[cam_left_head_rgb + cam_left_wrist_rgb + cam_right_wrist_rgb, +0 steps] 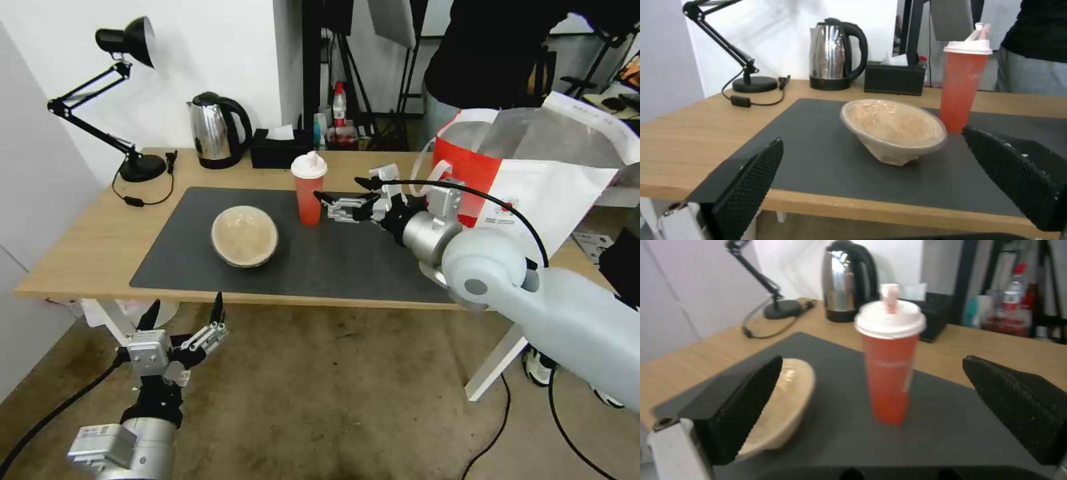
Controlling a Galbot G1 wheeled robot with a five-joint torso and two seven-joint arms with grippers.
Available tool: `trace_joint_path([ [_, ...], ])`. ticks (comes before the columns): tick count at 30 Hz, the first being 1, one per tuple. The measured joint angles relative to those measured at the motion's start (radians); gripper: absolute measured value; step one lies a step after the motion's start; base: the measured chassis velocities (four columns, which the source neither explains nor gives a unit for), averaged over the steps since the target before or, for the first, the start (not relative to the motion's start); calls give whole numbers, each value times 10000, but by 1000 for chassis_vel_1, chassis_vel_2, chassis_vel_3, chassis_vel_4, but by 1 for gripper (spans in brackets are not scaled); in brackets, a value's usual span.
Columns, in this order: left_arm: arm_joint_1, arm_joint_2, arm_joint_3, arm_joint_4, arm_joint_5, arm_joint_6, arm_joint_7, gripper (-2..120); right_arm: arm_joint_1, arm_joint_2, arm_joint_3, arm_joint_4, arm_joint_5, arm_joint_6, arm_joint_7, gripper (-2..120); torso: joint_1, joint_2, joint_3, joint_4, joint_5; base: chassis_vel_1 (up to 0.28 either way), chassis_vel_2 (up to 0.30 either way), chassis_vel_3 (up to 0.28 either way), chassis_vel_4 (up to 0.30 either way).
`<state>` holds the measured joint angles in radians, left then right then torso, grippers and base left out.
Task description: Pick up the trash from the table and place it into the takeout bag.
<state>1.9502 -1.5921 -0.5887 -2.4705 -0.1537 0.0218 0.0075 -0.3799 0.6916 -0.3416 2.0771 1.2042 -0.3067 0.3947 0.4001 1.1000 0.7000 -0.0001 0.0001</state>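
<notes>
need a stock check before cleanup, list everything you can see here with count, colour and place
cup: 1, red-orange with white lid, upright on the mat
bowl: 1, beige, tilted on the mat, left of the cup
mat: 1, dark grey, on the table
table: 1, light wood
takeout bag: 1, white and red, table's right end
kettle: 1, steel, back edge
tissue box: 1, black, beside the kettle
lamp: 1, black, back left
right pincer: open, just right of the cup
left pincer: open, below the table's front edge
</notes>
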Motion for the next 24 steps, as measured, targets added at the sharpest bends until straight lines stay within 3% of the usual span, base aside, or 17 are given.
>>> trace_joint_path([
  [8, -45, 0, 44, 61, 18, 0, -4, 100, -195, 99, 56, -357, -214, -200, 258, 100, -1, 0, 0, 0, -1, 0, 0, 0, 0],
  [24, -1, -9, 93, 165, 79, -9, -14, 100, 411, 1328, -674, -1876, -238, -837, 60, 100, 0, 0, 0, 1, -1, 0, 0, 0, 0],
])
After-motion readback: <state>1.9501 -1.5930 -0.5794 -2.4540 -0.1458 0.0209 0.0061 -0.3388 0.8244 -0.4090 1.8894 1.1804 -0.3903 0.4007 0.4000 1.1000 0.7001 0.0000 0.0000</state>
